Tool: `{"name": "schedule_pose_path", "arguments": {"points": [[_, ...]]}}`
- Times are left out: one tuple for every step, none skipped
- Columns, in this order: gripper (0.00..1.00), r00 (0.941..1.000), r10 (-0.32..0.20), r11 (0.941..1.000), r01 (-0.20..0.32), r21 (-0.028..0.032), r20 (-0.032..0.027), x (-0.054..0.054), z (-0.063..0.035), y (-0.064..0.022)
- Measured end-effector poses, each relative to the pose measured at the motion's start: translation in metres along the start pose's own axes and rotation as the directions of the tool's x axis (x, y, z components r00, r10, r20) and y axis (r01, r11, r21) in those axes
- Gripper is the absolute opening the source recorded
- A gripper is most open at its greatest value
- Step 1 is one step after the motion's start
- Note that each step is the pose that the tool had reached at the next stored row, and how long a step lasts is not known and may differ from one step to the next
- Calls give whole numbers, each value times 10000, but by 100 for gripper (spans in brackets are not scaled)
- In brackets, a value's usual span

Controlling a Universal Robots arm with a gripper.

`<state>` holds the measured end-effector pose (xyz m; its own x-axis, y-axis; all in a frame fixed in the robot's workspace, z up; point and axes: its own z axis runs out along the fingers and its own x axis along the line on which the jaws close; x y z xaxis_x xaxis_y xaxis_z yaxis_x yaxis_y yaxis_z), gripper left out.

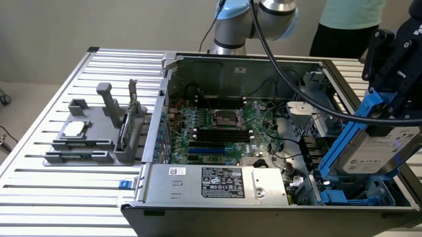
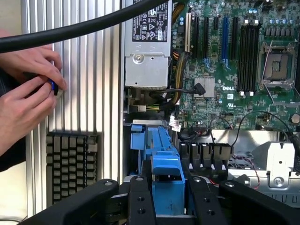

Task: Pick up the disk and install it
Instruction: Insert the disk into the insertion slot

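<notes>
Clamped on the disk (image 1: 379,150), the gripper (image 2: 168,204) holds it tilted just above the blue drive bay (image 1: 349,197) in the open computer case (image 1: 231,66); installation is in hand, and seating likely needs its carrier squared to the bay.

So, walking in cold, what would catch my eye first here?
Probably the disk in its bright blue frame, held tilted by the gripper over the exterior view's right end of the open computer case. Next, the green motherboard lying bare inside it, and a person's hands beside the case.
</notes>
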<state>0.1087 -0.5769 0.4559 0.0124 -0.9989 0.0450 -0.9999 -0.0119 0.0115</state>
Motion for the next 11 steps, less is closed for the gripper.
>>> {"name": "schedule_pose_path", "arguments": {"points": [[33, 10000, -1, 10000, 1, 9, -2, -1, 6, 0], [33, 10000, -1, 10000, 1, 16, -2, -1, 13, 0], [33, 10000, 0, 10000, 0, 20, -6, -1, 20, 0], [33, 10000, 1, 10000, -1, 24, -5, -1, 29, 0], [33, 10000, 1, 10000, -1, 26, -3, -1, 38, 0], [33, 10000, 1, 10000, -1, 26, -3, -1, 47, 0], [33, 10000, 0, 10000, 0, 27, -2, -1, 55, 0], [33, 10000, 1, 10000, -1, 27, -3, -1, 64, 0], [33, 10000, 1, 10000, -1, 27, -2, -1, 73, 0], [33, 10000, 1, 10000, -1, 27, -1, -2, 83, 0], [33, 10000, 1, 10000, -1, 27, -3, -2, 91, 0]]}}
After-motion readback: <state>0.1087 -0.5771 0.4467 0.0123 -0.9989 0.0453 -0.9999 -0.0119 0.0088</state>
